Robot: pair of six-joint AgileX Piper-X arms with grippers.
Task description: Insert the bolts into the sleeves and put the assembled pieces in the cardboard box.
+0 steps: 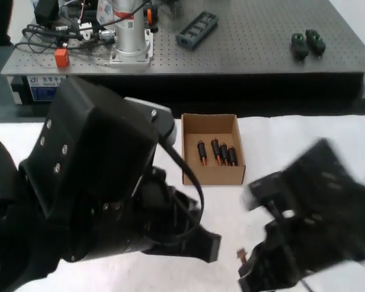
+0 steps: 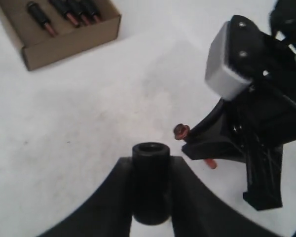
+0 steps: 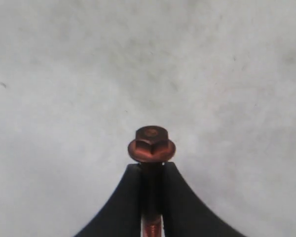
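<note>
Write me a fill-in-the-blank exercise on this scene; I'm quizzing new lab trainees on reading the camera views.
1. The left gripper is shut on a black ____.
2. The right gripper grips a copper-coloured ____ by its shank.
3. The cardboard box holds ____ assembled pieces.

Missing words: sleeve; bolt; four.

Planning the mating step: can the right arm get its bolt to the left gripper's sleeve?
Probably yes: the sleeve shows its open end beyond the left gripper, the bolt sits close by in the right gripper, nothing between.
</note>
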